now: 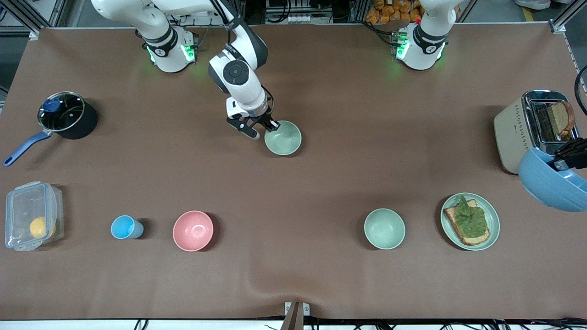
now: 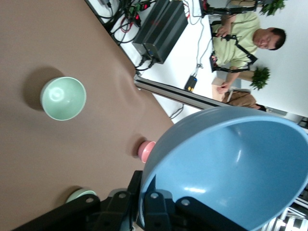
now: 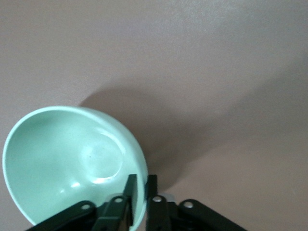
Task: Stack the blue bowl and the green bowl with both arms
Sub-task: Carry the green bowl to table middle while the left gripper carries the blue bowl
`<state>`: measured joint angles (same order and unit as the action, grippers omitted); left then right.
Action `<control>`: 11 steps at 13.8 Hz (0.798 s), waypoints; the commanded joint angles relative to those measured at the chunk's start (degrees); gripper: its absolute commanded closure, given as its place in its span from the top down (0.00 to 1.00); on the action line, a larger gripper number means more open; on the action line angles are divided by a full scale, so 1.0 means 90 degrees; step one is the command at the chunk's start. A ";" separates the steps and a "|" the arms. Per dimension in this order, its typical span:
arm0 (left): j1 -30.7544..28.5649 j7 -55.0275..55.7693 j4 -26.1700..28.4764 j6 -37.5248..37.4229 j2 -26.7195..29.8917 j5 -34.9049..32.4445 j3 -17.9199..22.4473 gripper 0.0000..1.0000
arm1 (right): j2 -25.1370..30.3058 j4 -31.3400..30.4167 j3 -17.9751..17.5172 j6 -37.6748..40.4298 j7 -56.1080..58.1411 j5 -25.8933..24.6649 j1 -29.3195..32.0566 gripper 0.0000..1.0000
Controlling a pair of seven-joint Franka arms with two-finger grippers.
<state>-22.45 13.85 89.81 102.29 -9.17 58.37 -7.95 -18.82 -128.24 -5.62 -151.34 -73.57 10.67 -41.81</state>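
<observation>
My left gripper is shut on the rim of the blue bowl and holds it tilted in the air beside the toaster at the left arm's end of the table. The left wrist view shows the blue bowl with a finger on each side of its rim. My right gripper is opening around the rim of a pale green bowl in the middle of the table. The right wrist view shows this bowl with its rim between the fingers. A second, look-alike green bowl sits free, nearer the front camera; it also shows in the left wrist view.
A toaster holds bread beside the blue bowl. A green plate with toast and a leaf lies next to the free green bowl. A pink bowl, light-blue cup, clear box and lidded pot lie toward the right arm's end.
</observation>
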 commanded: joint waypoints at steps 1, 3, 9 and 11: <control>-0.0103 0.0082 -0.0008 -0.0106 0.0130 0.0390 -0.0034 0.00 | -0.0038 0.0030 0.0068 -0.0079 -0.0087 0.0064 -0.0110 1.00; -0.0074 0.0092 0.0002 -0.0125 0.0130 0.0332 -0.0044 0.00 | 0.0001 0.0127 0.0068 0.0066 -0.0436 0.0084 -0.0042 1.00; -0.0025 0.0072 0.0051 -0.0379 0.0082 -0.0936 -0.1194 0.00 | -0.0116 0.1592 0.0117 0.2479 -0.1250 0.0658 0.0690 1.00; 0.0024 0.0151 0.0070 -0.0389 0.0014 -0.1404 -0.1683 0.00 | -0.0340 0.1592 0.0107 0.2266 -0.1240 0.0699 0.0964 1.00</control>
<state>-22.17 13.88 90.27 99.24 -8.98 49.49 -19.91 -19.04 -114.80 -4.13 -129.77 -84.70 15.13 -35.11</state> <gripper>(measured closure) 0.938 0.000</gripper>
